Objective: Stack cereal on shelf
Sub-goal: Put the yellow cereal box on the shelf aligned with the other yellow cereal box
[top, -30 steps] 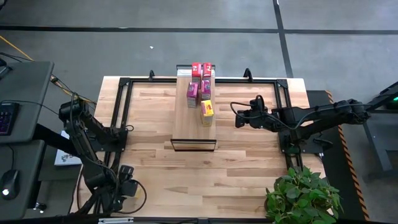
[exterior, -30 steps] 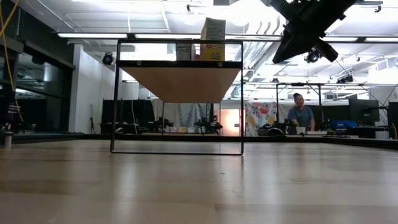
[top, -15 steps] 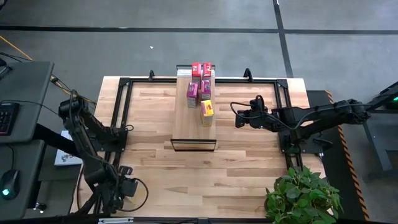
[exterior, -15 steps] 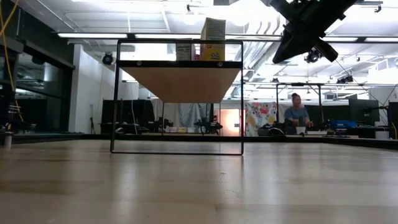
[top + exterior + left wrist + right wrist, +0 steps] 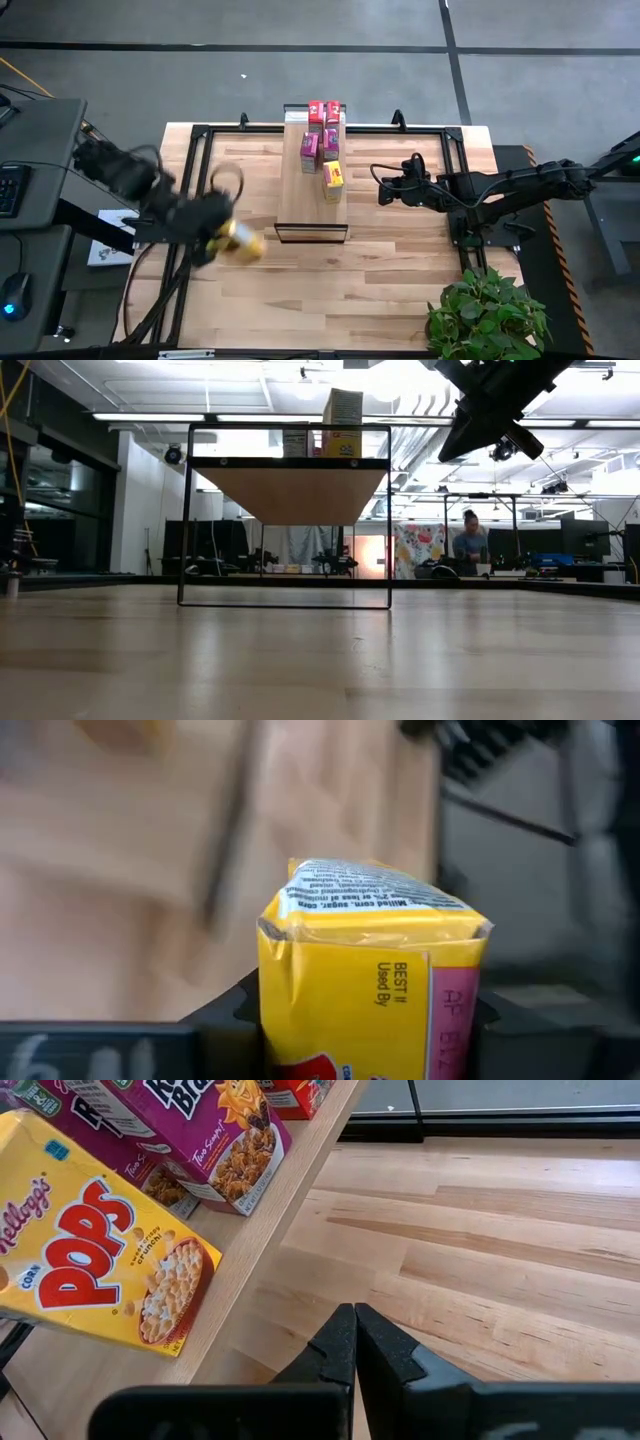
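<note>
The shelf stands at the table's middle. Five cereal boxes lie on its wood top: two red at the far end, two magenta, and one yellow. My left gripper is over the table just left of the shelf's near end, blurred, shut on a sixth box, yellow. My right gripper hovers to the right of the shelf, shut and holding nothing. In the right wrist view it points at the shelf edge beside the yellow Pops box. My left gripper pinches the yellow box between its two fingers, one on each of two opposite sides. The box's printed end stands out past the fingers. The box is clear of the table.
A dark frame runs along the table's left, far and right sides. A potted plant sits at the near right corner. Bare planks lie near the shelf and on both sides of it. A person sits in the room beyond.
My left arm has swung fast from the table's near left corner up and toward the shelf's near end, and a yellow box now shows in its gripper. My right arm has kept still, and the boxes on the shelf have not moved.
</note>
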Available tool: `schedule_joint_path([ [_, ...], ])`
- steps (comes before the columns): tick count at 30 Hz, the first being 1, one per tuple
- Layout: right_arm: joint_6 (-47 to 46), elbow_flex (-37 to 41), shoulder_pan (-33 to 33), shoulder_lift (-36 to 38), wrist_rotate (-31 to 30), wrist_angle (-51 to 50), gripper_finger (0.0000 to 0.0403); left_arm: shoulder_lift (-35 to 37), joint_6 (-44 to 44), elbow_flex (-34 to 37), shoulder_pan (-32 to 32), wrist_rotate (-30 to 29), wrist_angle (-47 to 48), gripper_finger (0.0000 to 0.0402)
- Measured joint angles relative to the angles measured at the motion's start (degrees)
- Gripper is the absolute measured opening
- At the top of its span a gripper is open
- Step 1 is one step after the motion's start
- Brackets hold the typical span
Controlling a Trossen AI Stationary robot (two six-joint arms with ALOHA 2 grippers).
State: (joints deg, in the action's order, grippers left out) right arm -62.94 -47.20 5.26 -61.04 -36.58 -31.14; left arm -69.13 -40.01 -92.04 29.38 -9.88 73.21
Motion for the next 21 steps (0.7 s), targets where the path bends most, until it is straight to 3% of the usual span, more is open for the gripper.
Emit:
schedule_joint_path([
  [4,0.2,0.0,0.0,0.0,0.0,0.0,0.0000,-6.4,15.5,-9.2,-11.3,-3.1,3.0,0.0147],
  [8,0.1,0.0,0.0,0.0,0.1,0.0,0.0000,-13.5,26.4,-13.3,-18.3,-5.5,5.5,0.0147],
  [21,-0.2,0.0,0.0,0.0,0.1,0.1,0.0000,-28.7,32.1,-13.9,-28.7,-8.4,4.7,0.0147],
])
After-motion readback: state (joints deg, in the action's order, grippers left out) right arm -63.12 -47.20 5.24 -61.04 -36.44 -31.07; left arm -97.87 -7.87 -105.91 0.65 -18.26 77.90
